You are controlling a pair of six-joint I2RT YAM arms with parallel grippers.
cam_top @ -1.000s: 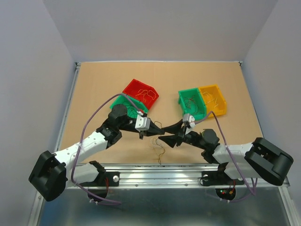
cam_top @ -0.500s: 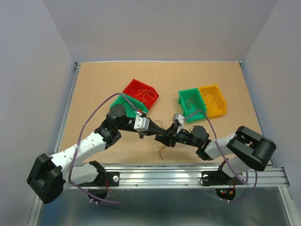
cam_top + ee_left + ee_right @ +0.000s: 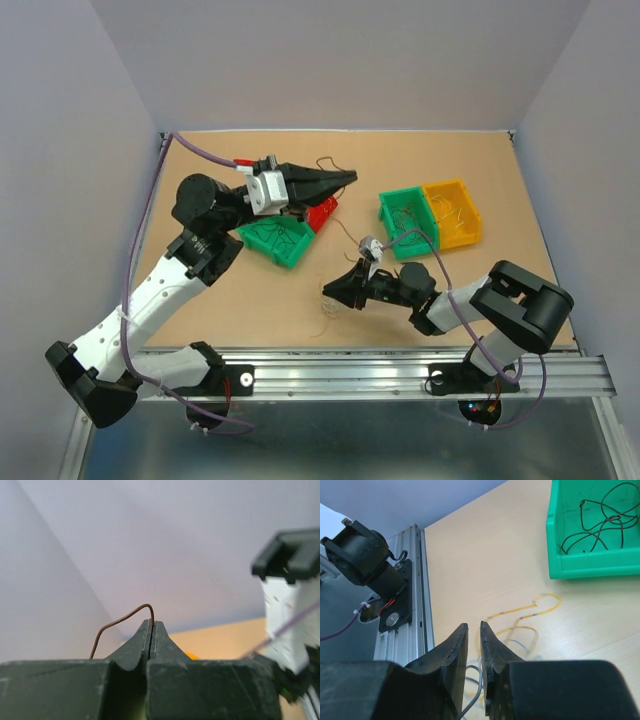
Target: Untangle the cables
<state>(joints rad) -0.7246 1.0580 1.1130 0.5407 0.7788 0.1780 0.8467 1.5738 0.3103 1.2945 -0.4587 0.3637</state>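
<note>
Cables: a small loopy tangle is lying on the table near the front edge, at the tip of the right gripper.

Top view. The right arm is stretching low and leftward, forearm close to the table. It is probably anchoring the tangle so single strands can come free. The left arm is reaching up and back, with the left gripper hanging high above the red bin. A brown wire is curling from its tip, likely a freed strand headed for a bin. The left green bin is sitting beside the red one. The right green bin and yellow bin are touching each other, and both are holding wires.

Left wrist view. The fingers are pressing tight together, clamping the brown wire, which is arcing out to the left. The camera is looking mostly at the wall, so the wrist is tilting upward.

Right wrist view. The fingers are standing almost together with a thin slit between them. Yellow wires are lying on the table just beyond. A whitish wire is running up toward the slit. Cannot tell whether it is being pinched.
</note>
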